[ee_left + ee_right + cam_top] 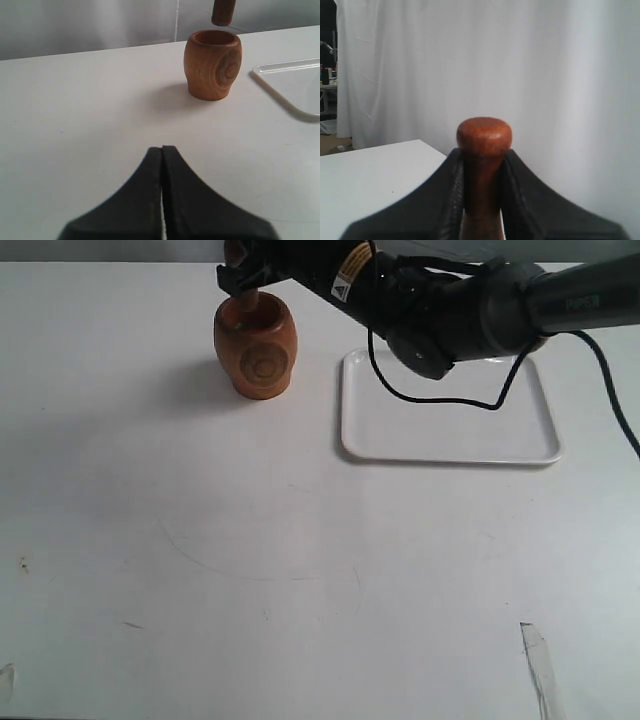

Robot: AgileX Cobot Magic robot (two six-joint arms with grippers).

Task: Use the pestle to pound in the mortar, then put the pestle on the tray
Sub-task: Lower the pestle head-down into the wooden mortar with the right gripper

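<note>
The orange-brown mortar (256, 350) stands upright at the far middle-left of the white table, its round emblem facing the camera. My right gripper (243, 280) reaches across from the right and is shut on the neck of the dark reddish pestle (245, 303), held upright over the mortar. In the left wrist view the pestle's thick end (223, 12) hangs just above the open mouth of the mortar (212, 65), apart from it. The pestle's knob (484, 137) sticks out beyond my right gripper (482, 175). The white tray (450, 455) lies right of the mortar. My left gripper (162, 148) is shut, holding nothing.
The right arm's black cable (440, 398) droops over the tray's far side. A strip of tape (540, 660) lies near the table's front right. A corner of the tray's rim (280, 67) shows in the left wrist view.
</note>
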